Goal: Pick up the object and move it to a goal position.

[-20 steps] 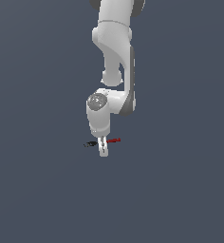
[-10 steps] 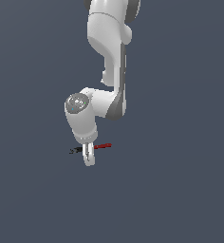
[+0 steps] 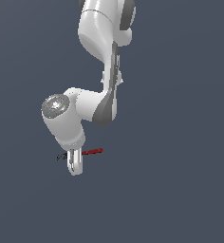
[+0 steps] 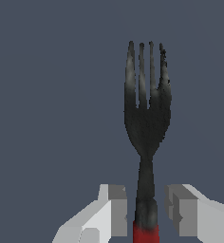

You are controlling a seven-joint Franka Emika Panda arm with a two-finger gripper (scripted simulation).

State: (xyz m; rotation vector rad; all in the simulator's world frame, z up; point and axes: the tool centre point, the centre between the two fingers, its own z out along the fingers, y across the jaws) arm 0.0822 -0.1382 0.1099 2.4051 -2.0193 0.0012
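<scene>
Fork (image 4: 146,123), four dark tines and dark neck, handle turning red where it meets the frame edge. Seated between the gripper (image 4: 147,209) fingers, one pale finger (image 4: 115,209) on each side of the neck; narrow slivers of background between pads and neck in the wrist view, so firm contact not certain, though carried clear of any surface in the exterior view. There, fork (image 3: 92,152) roughly level, red handle poking out toward the exterior view's right, dark end just showing at the exterior view's left of the gripper (image 3: 75,163). White arm (image 3: 97,42) coming down from the top edge. Plain grey-blue background on every side, open room all around, no edge or surface visible.
</scene>
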